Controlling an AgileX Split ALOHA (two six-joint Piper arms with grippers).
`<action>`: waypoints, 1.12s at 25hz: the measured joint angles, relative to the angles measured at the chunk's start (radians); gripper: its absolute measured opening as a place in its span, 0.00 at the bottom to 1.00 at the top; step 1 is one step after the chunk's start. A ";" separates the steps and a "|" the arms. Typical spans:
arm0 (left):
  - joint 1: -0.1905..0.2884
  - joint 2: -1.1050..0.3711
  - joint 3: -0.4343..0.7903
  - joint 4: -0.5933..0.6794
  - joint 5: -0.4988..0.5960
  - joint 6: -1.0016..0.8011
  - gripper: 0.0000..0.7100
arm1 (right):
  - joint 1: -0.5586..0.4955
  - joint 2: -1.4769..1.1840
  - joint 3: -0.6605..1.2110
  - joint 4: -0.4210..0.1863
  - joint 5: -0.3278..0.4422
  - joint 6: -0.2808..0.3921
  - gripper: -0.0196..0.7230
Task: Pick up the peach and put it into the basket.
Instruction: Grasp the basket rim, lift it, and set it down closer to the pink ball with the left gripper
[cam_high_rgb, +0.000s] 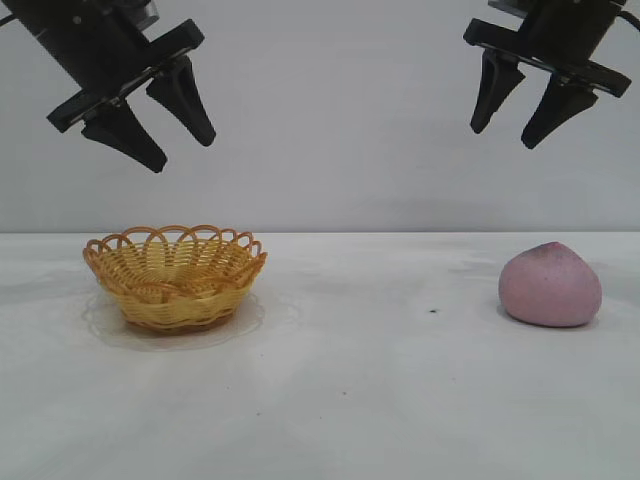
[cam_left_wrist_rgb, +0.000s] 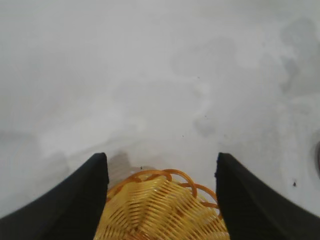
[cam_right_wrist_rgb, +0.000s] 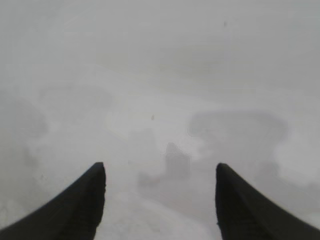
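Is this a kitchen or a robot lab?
Probably a robot test bench, not a kitchen: two black robot grippers, left and right, hang with open jaws over a bare white table holding only a wicker basket and a peach.

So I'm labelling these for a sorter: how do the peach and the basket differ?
The peach is dusty pink, solid and rounded; the basket is yellow-orange open wickerwork with a looped rim. The basket is wider than the peach. In the exterior view the basket sits left, the peach right. Both rest on the table, untouched.
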 joint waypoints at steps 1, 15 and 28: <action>0.000 0.000 0.000 0.000 0.000 0.000 0.64 | 0.000 0.000 0.000 0.001 0.000 0.000 0.57; 0.000 0.000 -0.006 0.020 0.027 0.012 0.64 | 0.000 0.000 0.000 0.002 0.000 -0.002 0.57; -0.030 0.041 -0.320 0.581 0.500 0.045 0.64 | 0.000 0.000 0.000 0.002 0.002 -0.002 0.57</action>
